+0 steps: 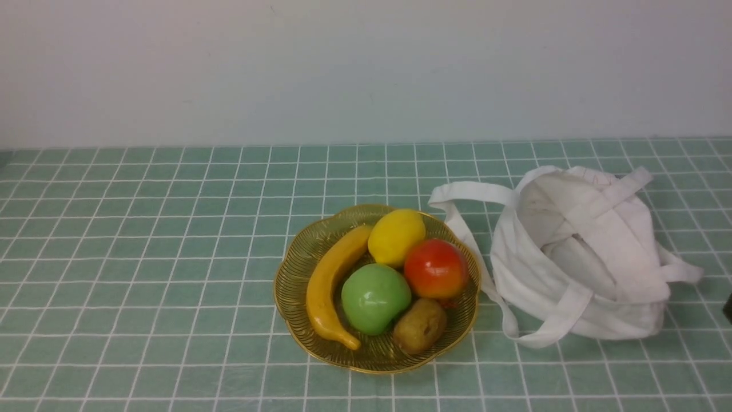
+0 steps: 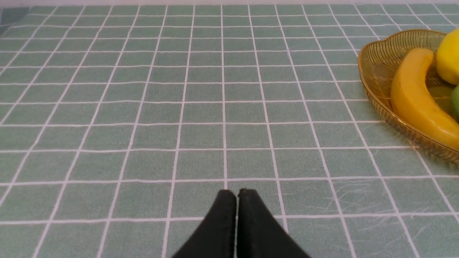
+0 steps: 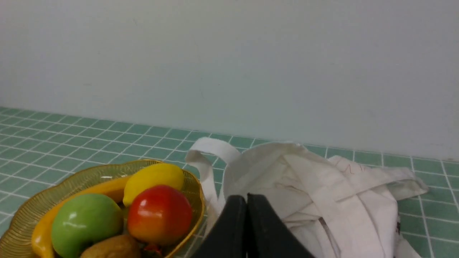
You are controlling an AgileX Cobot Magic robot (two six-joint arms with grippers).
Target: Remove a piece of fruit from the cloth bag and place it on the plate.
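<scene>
The yellow lemon (image 1: 396, 236) lies in the golden-amber plate (image 1: 291, 269) at mid-table, at its far side; it also shows in the right wrist view (image 3: 154, 177) and at the frame edge of the left wrist view (image 2: 448, 57). The white cloth bag (image 1: 577, 263) sits slumped to the plate's right, its mouth open, and I see no fruit in it. My left gripper (image 2: 236, 193) is shut and empty over bare cloth, left of the plate (image 2: 376, 64). My right gripper (image 3: 246, 197) is shut and empty, held high, well back from the bag (image 3: 315, 186) and the plate.
The plate also holds a banana (image 1: 329, 283), a green apple (image 1: 374, 297), a red apple (image 1: 436, 269) and a brown kiwi (image 1: 419, 326). A strap handle (image 1: 463, 194) lies beside the plate. A green checked tablecloth covers the table; a pale wall stands behind.
</scene>
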